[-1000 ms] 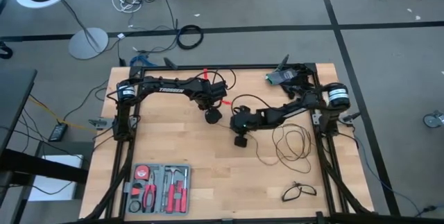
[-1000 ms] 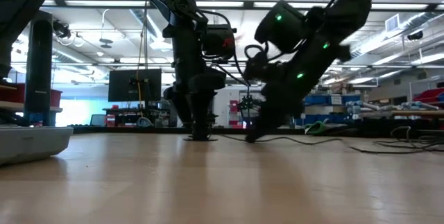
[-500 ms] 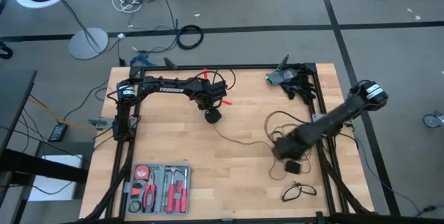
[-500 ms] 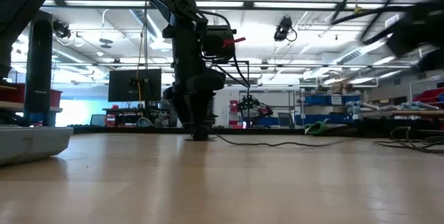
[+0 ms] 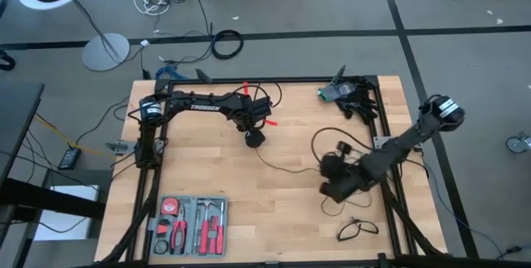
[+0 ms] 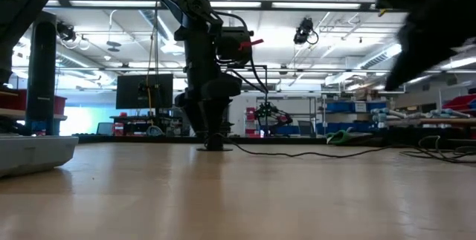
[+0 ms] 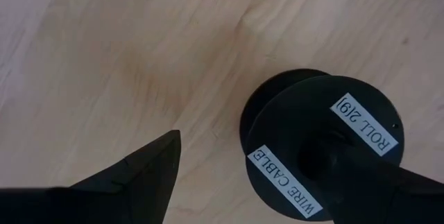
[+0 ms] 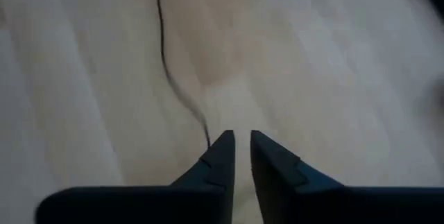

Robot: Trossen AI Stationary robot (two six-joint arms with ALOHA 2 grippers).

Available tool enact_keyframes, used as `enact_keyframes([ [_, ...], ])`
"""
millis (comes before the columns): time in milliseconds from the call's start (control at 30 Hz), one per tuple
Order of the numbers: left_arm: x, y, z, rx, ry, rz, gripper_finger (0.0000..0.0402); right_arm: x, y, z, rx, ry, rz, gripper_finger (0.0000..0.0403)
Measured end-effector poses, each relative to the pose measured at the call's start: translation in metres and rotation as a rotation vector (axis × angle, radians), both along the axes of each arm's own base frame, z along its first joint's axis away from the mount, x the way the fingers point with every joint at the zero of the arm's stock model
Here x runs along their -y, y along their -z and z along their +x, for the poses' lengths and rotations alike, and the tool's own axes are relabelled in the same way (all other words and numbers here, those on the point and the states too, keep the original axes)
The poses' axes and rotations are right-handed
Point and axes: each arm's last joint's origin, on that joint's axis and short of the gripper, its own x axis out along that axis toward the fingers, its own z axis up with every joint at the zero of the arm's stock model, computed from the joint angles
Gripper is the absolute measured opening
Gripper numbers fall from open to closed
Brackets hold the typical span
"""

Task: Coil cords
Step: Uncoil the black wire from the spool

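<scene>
Cord (image 5: 286,167) on table, right gripper (image 8: 241,148) jaws slightly apart above it.

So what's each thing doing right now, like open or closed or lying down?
Left gripper, jaws open wide above the spool.
Right gripper, jaws almost closed, narrow gap, long cord reaching their tips.
Spool, lying flat, label up.
Long cord, loose, not neatly coiled.
Tool case, open.

Two arms, one spool (image 7: 326,151), one toolkit (image 5: 189,225), one glasses (image 5: 357,229)
</scene>
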Motion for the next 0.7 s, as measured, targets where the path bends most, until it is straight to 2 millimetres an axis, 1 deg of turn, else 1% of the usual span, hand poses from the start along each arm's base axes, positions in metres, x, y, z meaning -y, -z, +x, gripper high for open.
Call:
enact_keyframes([
  [133,0.000,0.000,0.000,0.001,-0.004,-0.001,0.0309,0.013,0.006,0.035,0.113,-0.043,-0.031,0.0069],
  [300,0.000,0.000,0.000,0.001,-0.004,-0.001,0.0309,0.036,0.024,0.082,0.239,-0.187,-0.007,0.0111],
  [400,0.000,0.000,0.000,0.001,-0.004,-0.001,0.0309,0.051,0.037,0.107,0.301,-0.275,0.002,0.0135],
  [500,0.000,0.000,0.000,0.002,-0.004,-0.001,0.0309,0.067,0.053,0.127,0.366,-0.307,-0.001,0.0155],
  [567,0.000,0.000,0.000,0.001,-0.004,-0.001,0.0309,0.076,0.065,0.136,0.393,-0.298,0.003,0.0165],
  [700,0.000,0.000,0.000,0.002,0.019,0.004,0.0310,0.086,0.089,0.152,0.392,-0.320,0.060,0.0178],
])
